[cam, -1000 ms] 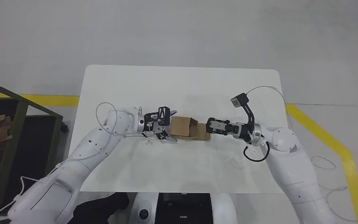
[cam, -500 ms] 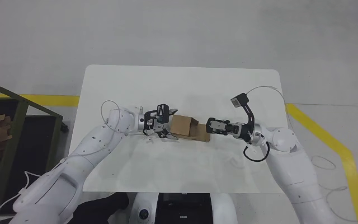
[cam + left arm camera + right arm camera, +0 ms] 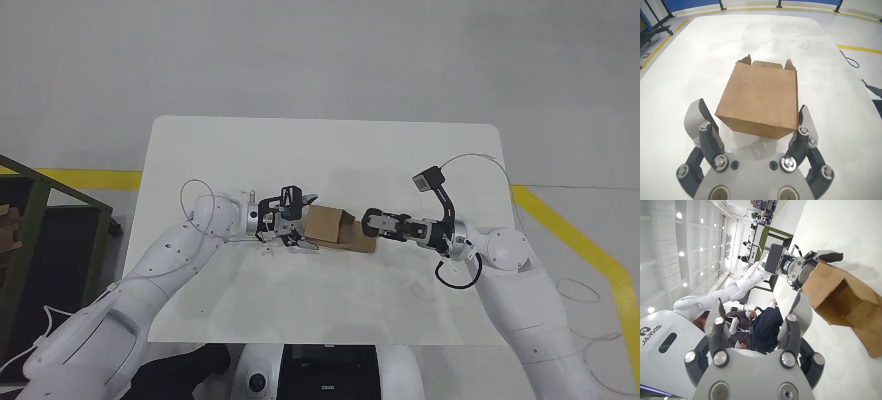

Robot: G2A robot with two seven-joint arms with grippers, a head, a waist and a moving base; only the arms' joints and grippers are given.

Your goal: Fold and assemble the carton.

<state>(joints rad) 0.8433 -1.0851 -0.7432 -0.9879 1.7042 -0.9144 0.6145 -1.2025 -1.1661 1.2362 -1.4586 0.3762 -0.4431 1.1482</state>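
Note:
A small brown carton (image 3: 330,226) lies on its side in the middle of the white table (image 3: 400,150). Its closed end faces my left gripper (image 3: 297,222). In the left wrist view that gripper (image 3: 751,105) is open and straddles the carton (image 3: 761,98), with one finger (image 3: 803,115) against its corner. The carton's open mouth (image 3: 844,300), flaps unfolded, faces my right gripper (image 3: 368,222). In the right wrist view this gripper (image 3: 759,298) is open and holds nothing, and one finger (image 3: 800,302) stands just beside the mouth's edge.
Bare table surface surrounds the carton on all sides. A dark green cart (image 3: 20,230) stands on the floor past the table's left edge. Yellow floor tape (image 3: 570,240) runs beside the table's right edge.
My left gripper barely moved. My right gripper crept a little closer to the carton's open end. The carton stayed in place.

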